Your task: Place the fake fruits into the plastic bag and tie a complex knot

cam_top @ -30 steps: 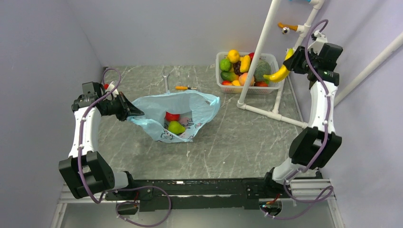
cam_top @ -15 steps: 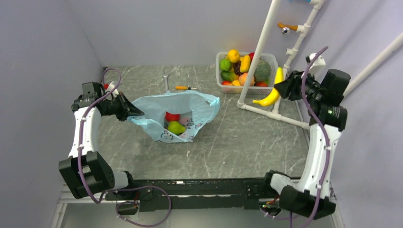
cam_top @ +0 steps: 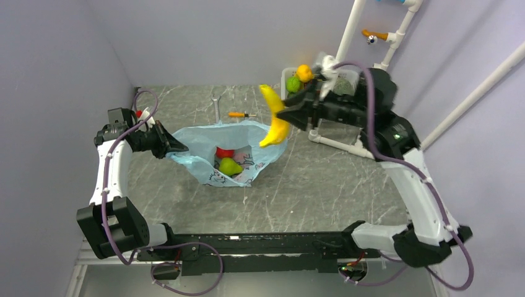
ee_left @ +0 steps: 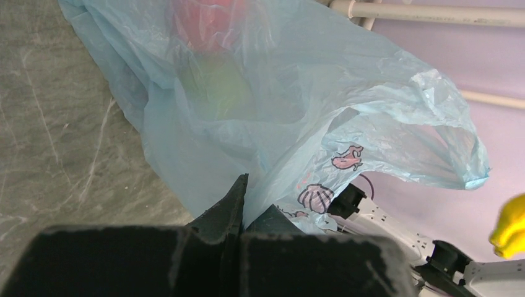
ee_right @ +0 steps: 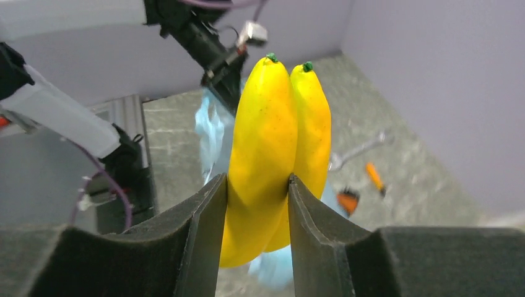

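A pair of yellow fake bananas (cam_top: 274, 120) hangs in the air at the upper centre of the overhead view, above the right-hand edge of the plastic bag (cam_top: 198, 139). The right gripper (cam_top: 290, 115) reaches in from the right and pinches them; in its wrist view the two dark fingers are partly closed against the sides of the bananas (ee_right: 272, 154), whose green tips point up.

The light-blue bag lies left of centre on the grey marbled table (cam_top: 309, 185), its mouth open towards the bottom of the frame. Inside it sit a red fruit (cam_top: 224, 151) and, just below it, a green fruit (cam_top: 229, 166). The left gripper (cam_top: 179, 148) comes in from the left with its jaws fully closed on the bag's left edge. Its wrist view shows the film (ee_left: 297, 105) rising from between the fingertips.

Above the bag lie an orange-handled screwdriver (cam_top: 241, 114) and a wrench (cam_top: 216, 105). At the upper right a white basket (cam_top: 285, 74), mostly hidden by the right arm, shows a lemon (cam_top: 303, 72) and a green fruit beside a white pipe frame (cam_top: 347, 37).
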You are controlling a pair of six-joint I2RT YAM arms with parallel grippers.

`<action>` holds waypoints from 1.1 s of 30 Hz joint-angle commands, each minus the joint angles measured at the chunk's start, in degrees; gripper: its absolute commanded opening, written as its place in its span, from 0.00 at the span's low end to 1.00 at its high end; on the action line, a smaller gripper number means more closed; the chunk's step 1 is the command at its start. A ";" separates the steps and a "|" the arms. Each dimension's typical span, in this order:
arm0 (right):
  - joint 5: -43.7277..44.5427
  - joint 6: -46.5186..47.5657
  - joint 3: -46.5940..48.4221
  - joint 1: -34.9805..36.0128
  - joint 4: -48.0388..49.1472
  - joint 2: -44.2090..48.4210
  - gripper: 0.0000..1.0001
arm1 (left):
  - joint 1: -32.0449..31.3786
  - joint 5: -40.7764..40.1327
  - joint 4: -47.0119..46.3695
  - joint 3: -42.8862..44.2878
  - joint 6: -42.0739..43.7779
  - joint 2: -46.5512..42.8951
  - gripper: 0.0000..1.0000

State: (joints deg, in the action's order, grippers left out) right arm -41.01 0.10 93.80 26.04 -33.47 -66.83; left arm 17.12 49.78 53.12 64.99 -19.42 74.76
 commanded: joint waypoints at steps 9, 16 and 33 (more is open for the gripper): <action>17.96 40.15 0.99 24.62 14.77 -18.51 0.00 | 0.10 8.36 6.36 7.17 4.59 1.52 0.00; 22.41 56.93 -8.29 27.66 14.41 -23.57 0.00 | 0.21 12.95 15.43 13.01 11.78 5.03 0.00; 27.62 63.50 -0.37 28.35 5.97 -37.20 0.77 | 0.28 13.50 17.21 10.63 12.95 5.62 0.00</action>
State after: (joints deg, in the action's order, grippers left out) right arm -12.97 65.93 86.28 53.80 -24.86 -107.46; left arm 17.12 62.06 69.89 75.09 -7.57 80.38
